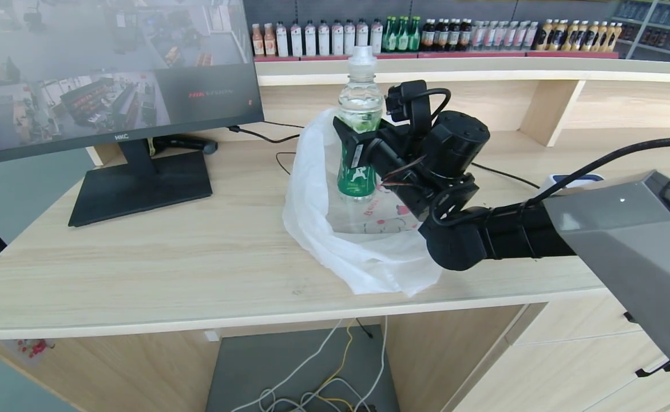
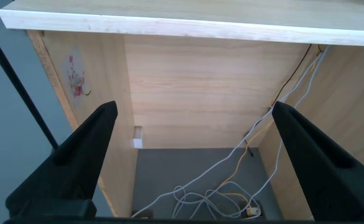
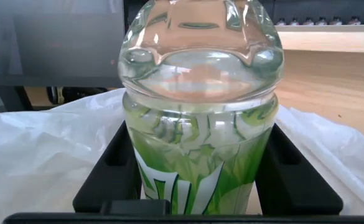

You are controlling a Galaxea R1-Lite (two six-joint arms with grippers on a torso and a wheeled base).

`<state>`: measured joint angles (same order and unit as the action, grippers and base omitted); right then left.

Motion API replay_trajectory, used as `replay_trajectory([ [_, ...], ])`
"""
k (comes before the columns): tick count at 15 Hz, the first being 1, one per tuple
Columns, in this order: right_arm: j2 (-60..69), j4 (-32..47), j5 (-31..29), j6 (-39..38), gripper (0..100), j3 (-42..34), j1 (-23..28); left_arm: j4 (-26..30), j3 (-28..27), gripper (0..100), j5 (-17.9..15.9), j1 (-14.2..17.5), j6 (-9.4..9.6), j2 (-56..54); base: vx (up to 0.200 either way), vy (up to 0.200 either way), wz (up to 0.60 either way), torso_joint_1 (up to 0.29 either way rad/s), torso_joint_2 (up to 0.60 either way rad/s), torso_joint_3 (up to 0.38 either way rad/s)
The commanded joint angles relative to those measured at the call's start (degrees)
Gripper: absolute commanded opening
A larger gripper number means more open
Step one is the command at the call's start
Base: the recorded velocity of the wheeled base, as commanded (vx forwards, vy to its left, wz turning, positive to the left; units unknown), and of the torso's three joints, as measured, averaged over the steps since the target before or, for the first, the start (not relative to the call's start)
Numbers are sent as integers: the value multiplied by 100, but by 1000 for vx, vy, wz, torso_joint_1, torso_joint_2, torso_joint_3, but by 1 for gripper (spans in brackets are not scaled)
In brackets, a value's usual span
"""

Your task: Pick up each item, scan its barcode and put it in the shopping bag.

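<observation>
Toppling threatens: my right gripper (image 1: 353,153) clamps the water bottle (image 1: 360,109) upright in the limp shopping bag (image 1: 310,189). My left gripper (image 2: 191,124) hangs open.

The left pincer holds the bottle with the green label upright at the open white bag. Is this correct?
Not quite: it is the right pincer that holds the bottle with the green label upright at the open white bag, as the head view shows.
</observation>
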<state>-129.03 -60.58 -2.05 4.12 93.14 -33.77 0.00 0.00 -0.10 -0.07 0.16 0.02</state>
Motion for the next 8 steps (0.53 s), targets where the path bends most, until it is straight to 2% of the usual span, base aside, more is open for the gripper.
replay_trajectory([
  [1, -17, 11, -15, -34, 0, -15, -7, 0, 0, 100, 1, -1, 2, -2, 0, 0, 0, 0, 0, 0],
  [8, 53, -86, -208, -184, 0, -621, -51, 0, 0, 100, 1, -1, 2, -2, 0, 0, 0, 0, 0, 0],
])
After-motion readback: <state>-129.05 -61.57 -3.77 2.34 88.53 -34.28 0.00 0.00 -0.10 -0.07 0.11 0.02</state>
